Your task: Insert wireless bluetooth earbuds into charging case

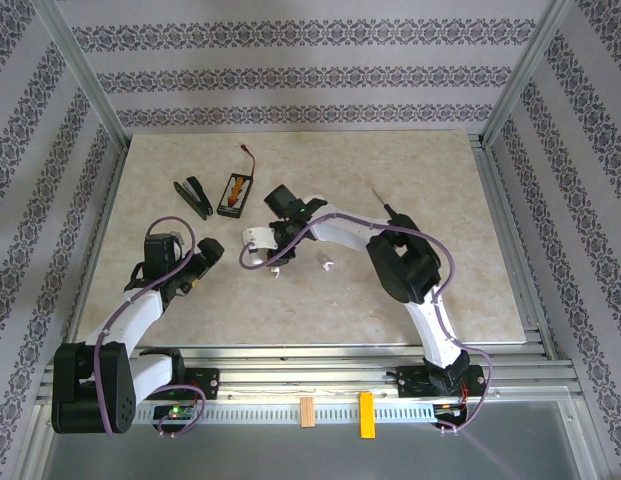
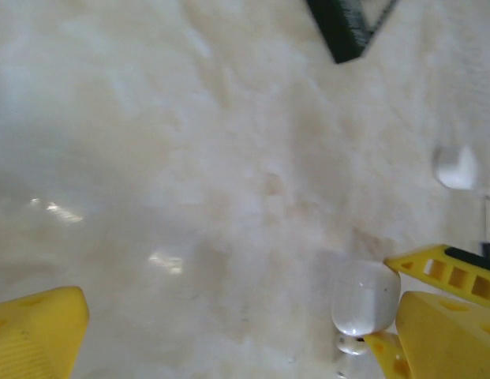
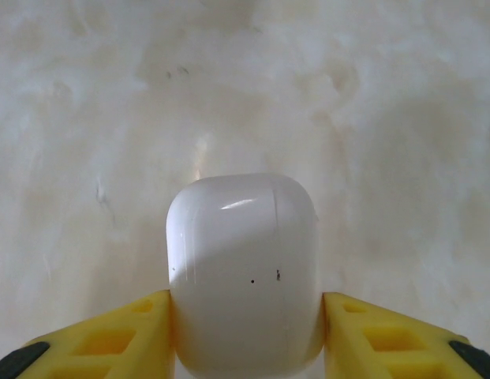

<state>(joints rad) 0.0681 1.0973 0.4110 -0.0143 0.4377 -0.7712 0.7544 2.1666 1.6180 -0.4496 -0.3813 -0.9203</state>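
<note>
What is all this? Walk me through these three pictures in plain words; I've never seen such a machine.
Two robot arms are bolted at the table's near edge. The overhead picture looks down on both. The other two come from a camera on each wrist, so the yellow wedges there are the arms' own fingers. The right gripper is closed on a white charging case, one finger on each side. The left gripper stands open and empty close beside it. On the marble-look table lie a tiny white earbud, a black clip and a black box with a red wire.
</note>
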